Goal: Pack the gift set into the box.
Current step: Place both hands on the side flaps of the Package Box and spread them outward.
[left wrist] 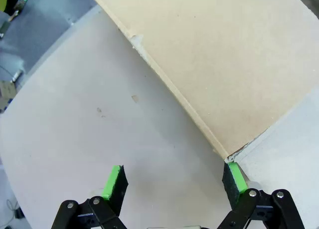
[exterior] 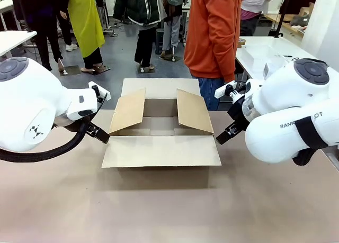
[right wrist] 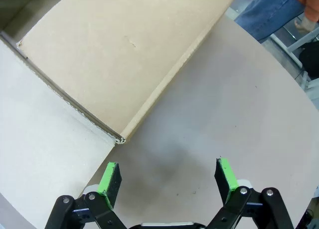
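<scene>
Across the middle of the brownish worktop (exterior: pixel 159 211) we see the box (exterior: pixel 161 151), a plain brown cardboard carton with its top open. Its near flap lies flat toward us, its far flap is folded back toward a person in an orange top (exterior: pixel 214 31) standing at the far edge, and the two side flaps slant upward. Our arms flank the carton, one on each side.

From the left wrist we see the left gripper (left wrist: pixel 173 171) above the worktop with its green pads (left wrist: pixel 113 181) wide apart and nothing between them; one corner of a flap (left wrist: pixel 224 59) ends just beside one pad. From the right wrist we see the right gripper (right wrist: pixel 167 166) spread just as wide and holding nothing, with a flap corner (right wrist: pixel 119 137) near one of its pads.
</scene>
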Controlling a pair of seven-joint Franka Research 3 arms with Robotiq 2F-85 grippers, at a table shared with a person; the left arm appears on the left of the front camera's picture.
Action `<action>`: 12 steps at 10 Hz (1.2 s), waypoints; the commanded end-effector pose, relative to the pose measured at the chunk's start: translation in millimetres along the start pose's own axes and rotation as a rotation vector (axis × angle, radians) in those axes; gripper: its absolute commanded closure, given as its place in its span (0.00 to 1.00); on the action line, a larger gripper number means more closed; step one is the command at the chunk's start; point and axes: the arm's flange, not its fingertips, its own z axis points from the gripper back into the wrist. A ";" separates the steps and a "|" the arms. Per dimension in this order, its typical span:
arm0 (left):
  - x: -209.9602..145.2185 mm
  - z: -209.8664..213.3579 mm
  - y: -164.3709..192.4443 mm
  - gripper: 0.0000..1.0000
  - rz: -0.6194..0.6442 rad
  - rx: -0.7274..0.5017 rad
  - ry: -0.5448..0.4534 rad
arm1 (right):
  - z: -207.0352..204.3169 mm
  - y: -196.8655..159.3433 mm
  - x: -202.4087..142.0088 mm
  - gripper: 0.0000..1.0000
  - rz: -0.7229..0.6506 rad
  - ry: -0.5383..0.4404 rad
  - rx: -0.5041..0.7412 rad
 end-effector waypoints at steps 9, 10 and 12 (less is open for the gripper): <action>-13.1 65.0 2.6 0.00 0.053 -0.054 -0.041 | 61.8 -30.2 -3.0 0.00 -0.020 -0.009 0.040; -23.6 88.2 12.8 0.00 0.127 -0.063 -0.075 | 87.0 -44.2 -7.7 0.00 -0.046 -0.027 0.086; -55.4 127.3 50.7 0.00 0.384 -0.150 -0.121 | 132.5 -85.1 -31.3 0.00 -0.289 -0.043 0.270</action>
